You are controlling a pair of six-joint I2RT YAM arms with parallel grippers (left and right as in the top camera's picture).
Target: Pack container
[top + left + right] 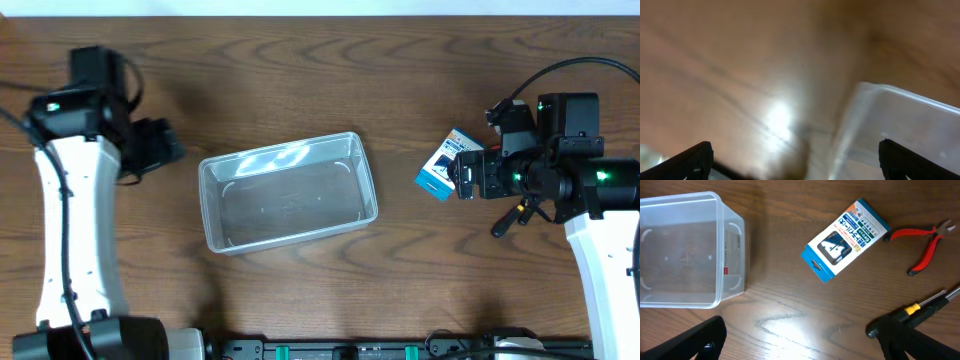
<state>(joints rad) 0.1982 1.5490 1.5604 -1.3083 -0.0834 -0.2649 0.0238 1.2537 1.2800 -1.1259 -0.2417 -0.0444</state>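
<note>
The right gripper (pixel 795 330) hangs over the wooden table (pixel 300 60) with its jaws spread wide, gripping nothing. Just ahead of it in the wrist view lies a small blue-and-white box (pixel 845 239), with red-handled pliers (pixel 925 250) and a black-handled screwdriver (pixel 912 312) nearby. The left gripper (pixel 795 150), in a blurred view, is likewise spread, close to one end of the container (pixel 288 190). That clear bin stands mid-table between the two arms, apart from the box.
</note>
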